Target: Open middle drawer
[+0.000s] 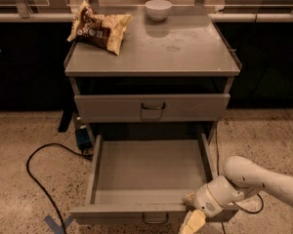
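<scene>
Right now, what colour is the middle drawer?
Middle drawer grey, camera view; claw at its front-right corner.

You see a plain grey worktop point(185, 50) and a matching grey middle drawer point(149, 172) with a dark handle point(155, 222). The bowl point(158, 9) is white, the snack bag point(97, 27) brown and yellow. Your cream tool point(193, 222) sits at the drawer's front right corner on a white arm point(263, 179). The floor point(19, 145) is speckled beige, the cable point(35, 179) black.

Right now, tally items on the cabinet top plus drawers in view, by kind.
Bowl: 1
Snack bag: 1
Drawers: 2 (top drawer shut; middle drawer pulled out, gripper at its front right corner)
Total: 4
</scene>
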